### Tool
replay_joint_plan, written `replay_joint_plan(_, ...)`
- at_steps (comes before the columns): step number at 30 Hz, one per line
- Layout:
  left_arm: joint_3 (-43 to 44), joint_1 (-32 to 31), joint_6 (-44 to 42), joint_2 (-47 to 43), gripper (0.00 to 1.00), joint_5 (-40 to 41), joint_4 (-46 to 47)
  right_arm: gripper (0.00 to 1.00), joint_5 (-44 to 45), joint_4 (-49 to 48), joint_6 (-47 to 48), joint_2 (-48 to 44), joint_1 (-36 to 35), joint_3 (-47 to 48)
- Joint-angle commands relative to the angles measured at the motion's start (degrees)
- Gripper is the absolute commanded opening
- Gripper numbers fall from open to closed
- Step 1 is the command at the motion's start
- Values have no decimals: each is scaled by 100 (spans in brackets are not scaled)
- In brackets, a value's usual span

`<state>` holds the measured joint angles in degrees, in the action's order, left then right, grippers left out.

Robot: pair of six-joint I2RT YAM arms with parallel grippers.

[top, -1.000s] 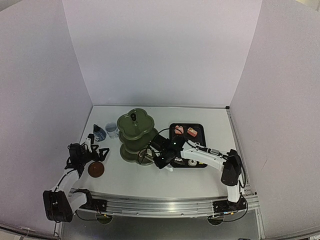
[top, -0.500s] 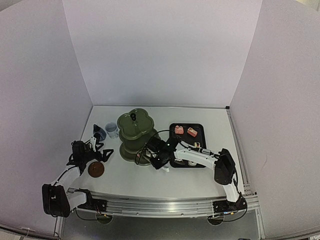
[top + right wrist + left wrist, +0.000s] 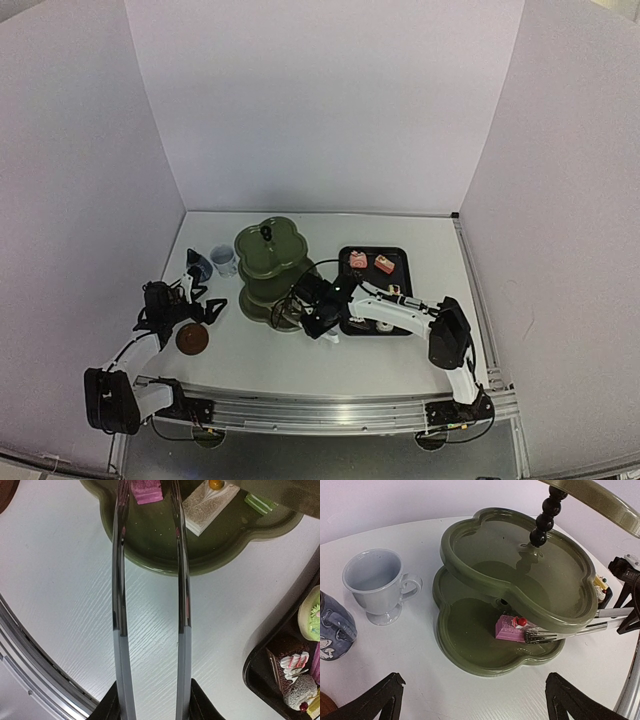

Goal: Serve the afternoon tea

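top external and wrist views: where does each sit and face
top external: above, behind the arms, looking down at the table; both show.
left wrist: faces the stand and cup; open left pincer at the bottom.
right wrist: looks along tongs in the right pincer to the stand.
shared: wrist views both show the pink pastry.

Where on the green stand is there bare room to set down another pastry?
The middle tier is bare all around its post. The bottom tier is free on its side toward the cup. Its opposite side is crowded: the pink pastry, the tongs and a white pastry.
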<state>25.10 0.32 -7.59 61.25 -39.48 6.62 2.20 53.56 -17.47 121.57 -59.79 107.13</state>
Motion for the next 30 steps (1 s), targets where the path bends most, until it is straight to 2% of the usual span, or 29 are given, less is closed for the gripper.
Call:
replay_joint_plan(1, 224, -9, -159, -61, 99, -58, 89, 36, -172, -128, -51, -579, -6, 48)
replay_joint_plan(10, 215, -10, -224, -47, 99, -34, 97, 35, -327, -158, -204, -1098, -2, -328)
replay_joint_plan(16, 197, -13, -238, -67, 99, -9, 63, 28, -222, -140, -465, -1662, -1, -899)
replay_joint_plan(25, 255, -11, -243, 0, 99, -31, 64, 27, 556, 465, -835, -2378, 22, -1486)
replay_joint_plan(30, 295, -11, -246, 36, 99, -47, 67, 27, 814, 817, -977, -2700, 342, -1759)
